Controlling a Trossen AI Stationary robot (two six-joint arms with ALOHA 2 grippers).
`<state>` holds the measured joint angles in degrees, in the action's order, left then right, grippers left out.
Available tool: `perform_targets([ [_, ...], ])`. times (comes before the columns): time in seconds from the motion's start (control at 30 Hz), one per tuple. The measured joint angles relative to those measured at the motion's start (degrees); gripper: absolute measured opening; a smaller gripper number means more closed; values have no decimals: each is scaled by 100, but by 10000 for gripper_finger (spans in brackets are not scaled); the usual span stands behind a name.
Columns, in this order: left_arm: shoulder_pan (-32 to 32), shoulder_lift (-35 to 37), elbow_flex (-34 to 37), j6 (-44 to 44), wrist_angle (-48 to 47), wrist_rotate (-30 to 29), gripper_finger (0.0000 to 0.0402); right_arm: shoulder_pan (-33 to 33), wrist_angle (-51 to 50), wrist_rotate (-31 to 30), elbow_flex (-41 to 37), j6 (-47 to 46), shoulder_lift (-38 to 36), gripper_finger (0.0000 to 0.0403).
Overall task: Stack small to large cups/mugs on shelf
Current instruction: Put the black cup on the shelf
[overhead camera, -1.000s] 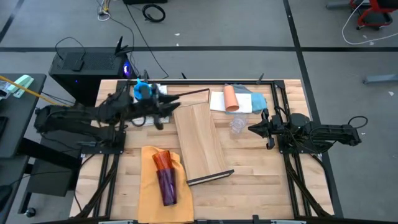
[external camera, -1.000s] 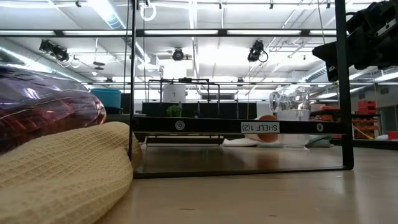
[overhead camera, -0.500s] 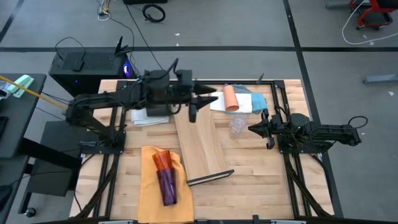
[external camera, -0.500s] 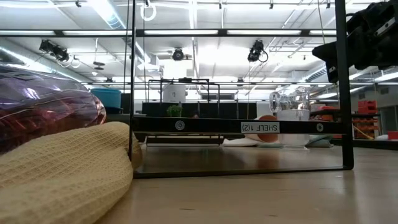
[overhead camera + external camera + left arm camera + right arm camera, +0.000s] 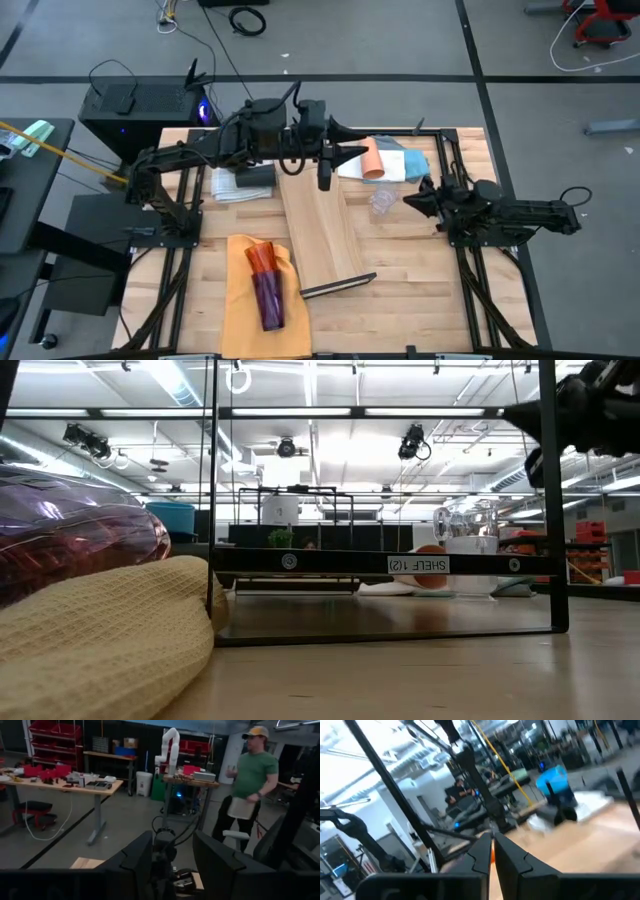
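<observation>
Swung over from left of the long pale wooden plank shelf (image 5: pixel 322 225), my left pincer (image 5: pixel 345 156) hangs part-open, empty, above its far end, near the toppled peach plastic cup (image 5: pixel 371 157) (light, slick, rolls; I'd pinch its rim).

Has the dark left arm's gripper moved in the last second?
Yes. In the high view the left gripper has swung rightward, from beside the folded white cloth to over the long pale wooden shelf's far end.
</observation>
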<state>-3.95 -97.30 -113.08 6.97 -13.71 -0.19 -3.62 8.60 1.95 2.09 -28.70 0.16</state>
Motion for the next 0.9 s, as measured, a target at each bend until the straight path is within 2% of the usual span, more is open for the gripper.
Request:
perform_targets([
  [0.17,-7,0,-2,-42,7,-26,145,-2,636,-12,304,353,12,29],
  [0.3,-60,0,-2,-32,26,-46,148,-2,769,-162,943,633,242,29],
  [0.4,-139,0,-2,-10,81,-62,155,-2,765,-168,1664,937,698,29],
  [0.53,-247,0,-2,-109,305,-61,160,-2,670,136,2959,1615,1682,33],
  [0.63,-354,6,-2,-213,316,-59,160,-2,-31,404,4093,2045,2530,39],
  [0.73,-521,21,-2,-209,301,6,158,-2,-1311,528,5286,2421,3445,43],
  [0.83,-803,31,-8,-201,312,386,158,-2,-2430,580,6406,2698,4329,43],
  [0.9,-1055,28,-92,-165,257,780,158,-2,-2830,730,7035,2842,4855,41],
])
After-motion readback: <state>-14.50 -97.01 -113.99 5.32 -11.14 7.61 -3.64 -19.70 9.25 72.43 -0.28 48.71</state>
